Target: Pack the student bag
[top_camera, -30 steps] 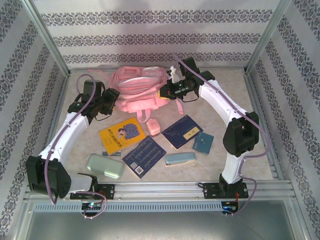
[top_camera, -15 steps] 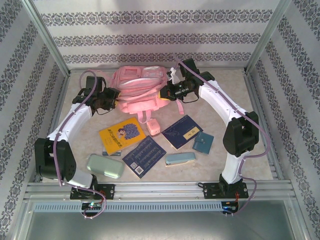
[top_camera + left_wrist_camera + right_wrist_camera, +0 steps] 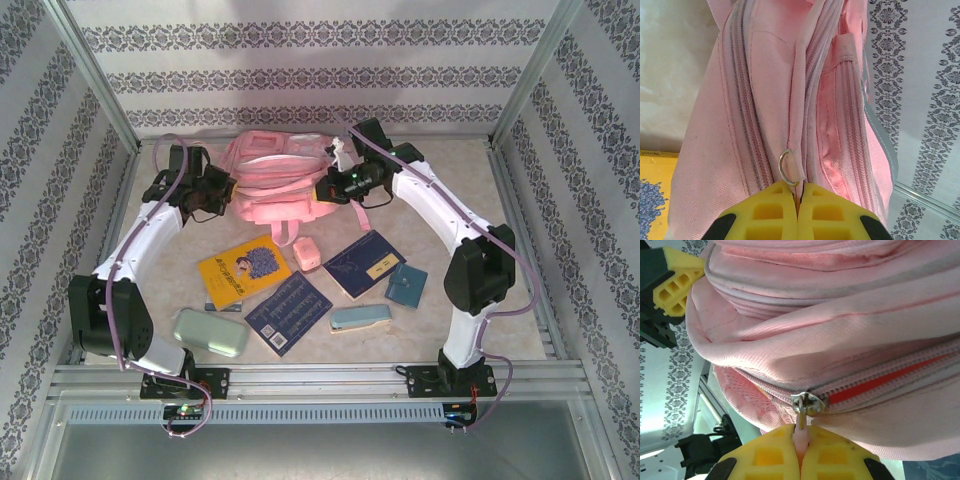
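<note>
Top external, pink fabric student bag (image 3: 275, 188) w/ zips, pale patch (image 3: 262, 150) at far end

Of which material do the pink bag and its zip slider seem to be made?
The student bag looks like woven fabric, matt: a fine weave and stitched seams show. The zip slider seems to be metal, silvery and shiny, with bright glints. Its pink pull tab may be rubber or plastic; unclear.

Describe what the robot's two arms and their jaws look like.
The left arm and right arm match: white rounded link shells, black joint housings and black wrists. A lilac cable runs along each arm. The jaws are bright yellow moulded plastic with square grid recesses, on black mounts.
</note>
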`<control>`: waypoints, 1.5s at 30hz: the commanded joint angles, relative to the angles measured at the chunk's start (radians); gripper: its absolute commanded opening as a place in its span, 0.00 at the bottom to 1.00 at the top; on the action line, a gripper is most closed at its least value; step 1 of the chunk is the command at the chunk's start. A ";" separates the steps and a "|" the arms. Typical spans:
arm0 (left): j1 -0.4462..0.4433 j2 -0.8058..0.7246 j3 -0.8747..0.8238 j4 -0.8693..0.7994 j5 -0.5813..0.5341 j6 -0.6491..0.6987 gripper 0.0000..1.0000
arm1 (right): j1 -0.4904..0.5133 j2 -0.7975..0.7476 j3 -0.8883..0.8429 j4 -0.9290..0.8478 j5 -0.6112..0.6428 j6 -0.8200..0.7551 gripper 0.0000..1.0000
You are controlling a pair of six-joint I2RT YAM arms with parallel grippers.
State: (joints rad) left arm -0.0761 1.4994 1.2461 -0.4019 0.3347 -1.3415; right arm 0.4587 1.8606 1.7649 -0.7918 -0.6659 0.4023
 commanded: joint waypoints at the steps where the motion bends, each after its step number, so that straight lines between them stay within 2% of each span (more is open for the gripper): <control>1: 0.010 0.008 0.064 -0.019 -0.012 -0.009 0.00 | 0.040 -0.034 0.084 -0.018 -0.002 -0.058 0.00; 9: -0.002 0.027 0.104 -0.063 -0.033 0.020 0.00 | 0.084 -0.005 0.143 -0.042 0.003 -0.038 0.00; 16: -0.027 0.048 0.161 -0.108 -0.071 0.080 0.00 | 0.111 0.043 0.204 -0.055 -0.061 0.022 0.00; 21: -0.026 0.062 0.260 -0.191 -0.169 0.233 0.00 | 0.106 0.028 0.175 -0.070 -0.090 0.068 0.00; 24: -0.026 0.067 0.291 -0.199 -0.180 0.277 0.00 | 0.099 0.025 0.135 -0.078 -0.085 0.144 0.00; 27: -0.030 0.071 0.294 -0.189 -0.168 0.283 0.00 | 0.095 0.042 0.123 -0.055 -0.157 0.231 0.00; 30: -0.043 0.076 0.283 -0.178 -0.160 0.283 0.00 | 0.108 0.068 0.193 -0.119 -0.117 0.216 0.00; 35: -0.076 0.079 0.286 -0.171 -0.169 0.315 0.00 | 0.126 0.130 0.295 -0.187 -0.119 0.225 0.00; 39: -0.097 0.082 0.299 -0.184 -0.189 0.346 0.00 | 0.145 0.173 0.376 -0.225 -0.123 0.238 0.00; 45: -0.118 0.085 0.284 -0.167 -0.182 0.320 0.00 | 0.177 0.246 0.490 -0.238 -0.108 0.258 0.00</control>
State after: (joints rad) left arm -0.1585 1.5780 1.5059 -0.6022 0.1268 -1.0386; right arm 0.6079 2.0769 2.1864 -1.0462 -0.7460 0.6399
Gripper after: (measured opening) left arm 0.050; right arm 0.062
